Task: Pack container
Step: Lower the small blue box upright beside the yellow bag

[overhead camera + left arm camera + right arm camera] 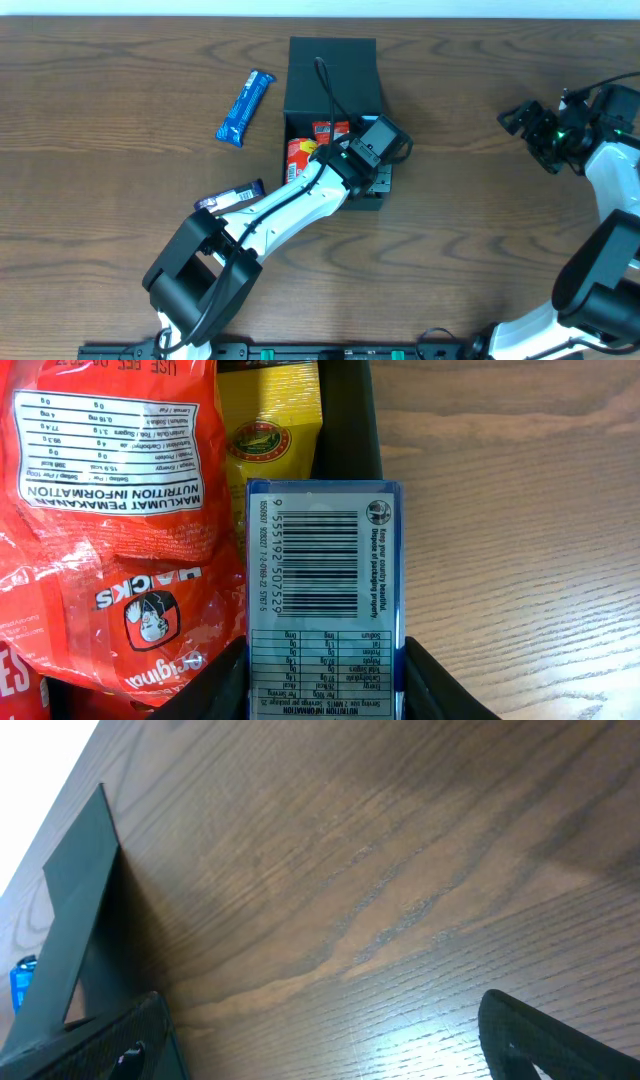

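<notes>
Dark wood-grain table [110, 170], pale wall beyond

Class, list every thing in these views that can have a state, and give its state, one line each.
container: lid open, partly filled.
left gripper: shut on barcode packet, over the container.
right gripper: open, empty.
red bag: inside the container.
yellow packet: inside the container.
blue bar: flat on the table, outside.
dark packet: on the table, outside.

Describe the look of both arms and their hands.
The left arm and right arm match: smooth white links between chunky black joints. A black cable loops above the left arm. The left hand and right hand are matte black, with broad dark fingers; a small green light glows near the right hand.
</notes>
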Motion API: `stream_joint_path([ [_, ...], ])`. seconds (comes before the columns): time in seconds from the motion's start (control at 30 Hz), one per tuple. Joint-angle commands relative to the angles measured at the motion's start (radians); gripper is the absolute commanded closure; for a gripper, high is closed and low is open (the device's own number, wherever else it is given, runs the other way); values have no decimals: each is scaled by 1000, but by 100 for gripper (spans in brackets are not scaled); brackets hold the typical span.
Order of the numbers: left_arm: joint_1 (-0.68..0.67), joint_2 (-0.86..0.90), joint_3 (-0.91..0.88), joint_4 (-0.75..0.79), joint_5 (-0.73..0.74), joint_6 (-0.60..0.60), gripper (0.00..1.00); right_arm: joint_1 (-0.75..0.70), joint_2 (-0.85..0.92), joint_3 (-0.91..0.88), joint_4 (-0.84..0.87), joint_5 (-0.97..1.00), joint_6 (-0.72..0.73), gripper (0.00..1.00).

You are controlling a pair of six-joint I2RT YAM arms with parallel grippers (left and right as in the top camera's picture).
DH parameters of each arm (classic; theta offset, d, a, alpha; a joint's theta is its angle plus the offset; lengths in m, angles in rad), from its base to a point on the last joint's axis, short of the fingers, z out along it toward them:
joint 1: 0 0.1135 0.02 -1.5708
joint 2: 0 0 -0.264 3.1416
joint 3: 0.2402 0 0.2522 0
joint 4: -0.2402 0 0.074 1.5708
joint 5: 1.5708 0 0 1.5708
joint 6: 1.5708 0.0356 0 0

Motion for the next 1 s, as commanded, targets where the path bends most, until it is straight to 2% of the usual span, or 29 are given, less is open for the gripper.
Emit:
stream_joint_path([
  [0.0,2,24,-4,3,21,12,94,-4,-26,20,-1,2,-19,1],
  [0.03,2,24,-4,3,21,15,94,-4,-26,20,-1,2,-19,1],
  [0.07,2,24,-3,3,23,22,85,-4,-26,20,-1,2,-19,1],
  [0.13,2,24,-2,4,23,23,78,-4,-26,20,-1,2,-19,1],
  [0.17,2,24,0,4,22,24,57,-4,-26,20,-1,2,-19,1],
  [0.2,2,24,1,4,23,26,40,-4,-26,20,-1,2,-19,1],
  [0.3,2,23,9,3,23,28,34,-4,-26,20,-2,2,-19,1],
  [0.57,2,-2,29,4,20,79,37,-4,-26,20,-2,-5,-19,1],
  [0.67,2,-22,32,4,15,91,41,-4,-26,20,-2,-5,-19,1],
  [0.77,2,-45,32,8,11,113,58,-4,-26,20,-2,-5,-19,1],
  [0.83,2,-61,32,18,10,143,80,-4,-26,20,-2,-5,-19,1],
  [0.87,2,-62,32,20,10,156,87,-4,-26,20,-2,-5,-19,1],
  [0.9,2,-60,32,19,10,160,91,-4,-26,20,-2,-5,-19,1],
  [0.97,2,-51,32,20,11,160,92,-3,-26,20,-2,-5,-19,1],
])
